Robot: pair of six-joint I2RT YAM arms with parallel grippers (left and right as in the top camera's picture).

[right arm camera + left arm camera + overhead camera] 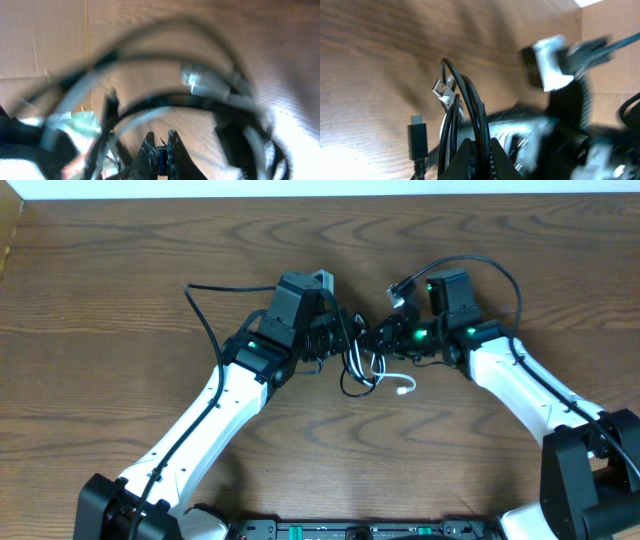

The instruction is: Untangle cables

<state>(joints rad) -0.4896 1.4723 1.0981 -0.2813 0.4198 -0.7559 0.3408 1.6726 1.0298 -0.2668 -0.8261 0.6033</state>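
The black and white cables (362, 368) hang as a small coil between the two grippers at the table's middle, with a white plug end (405, 388) hanging above the wood. My left gripper (343, 340) is shut on a black cord loop (479, 131). In the left wrist view a black plug (417, 140) and a white plug (442, 90) hang beside it. My right gripper (383, 335) meets the coil from the right. In the right wrist view its jaws (160, 142) are closed to a narrow gap, with blurred black cord (165, 97) and a white plug (202, 85) looping in front. I cannot tell whether a cord is pinched there.
The wooden table (120, 270) spreads around both arms. A thicker black arm wire (205, 315) arcs out on the left, another (500, 275) loops over the right arm. The table's far edge runs along the top. A cardboard wall (40, 40) shows behind.
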